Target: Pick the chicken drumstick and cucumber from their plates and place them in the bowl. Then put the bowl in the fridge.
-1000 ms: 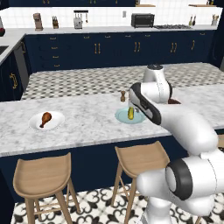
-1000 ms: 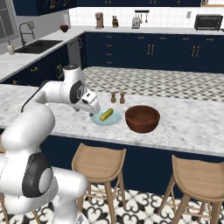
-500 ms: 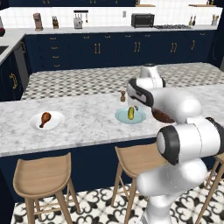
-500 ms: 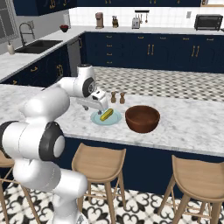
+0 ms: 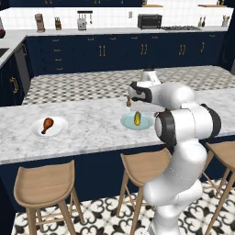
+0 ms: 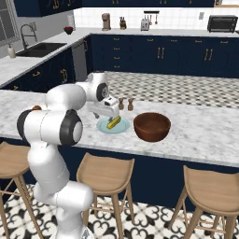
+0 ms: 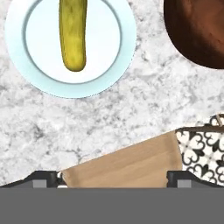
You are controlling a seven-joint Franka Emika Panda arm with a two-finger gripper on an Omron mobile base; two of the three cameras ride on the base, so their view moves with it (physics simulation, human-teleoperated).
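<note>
Partly cut off in the hand view, the cucumber (image 7: 73,35) lies on its plate (image 7: 113,74), bowl (image 7: 197,30) beside; gripper (image 7: 113,178) fingers apart, holding nothing, tips barely showing. Drumstick (image 5: 47,125) sits far left.

Kitchen, marble island (image 5: 92,133), stools (image 5: 46,183), toaster oven (image 5: 149,20)

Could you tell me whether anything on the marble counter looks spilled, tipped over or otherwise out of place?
Nothing stands out. The stubby yellow-green cucumber lies within its pale blue round plate, the brown-orange chicken drumstick lies on its white round plate, and the dark reddish-brown wooden bowl sits upright beside the blue plate.
</note>
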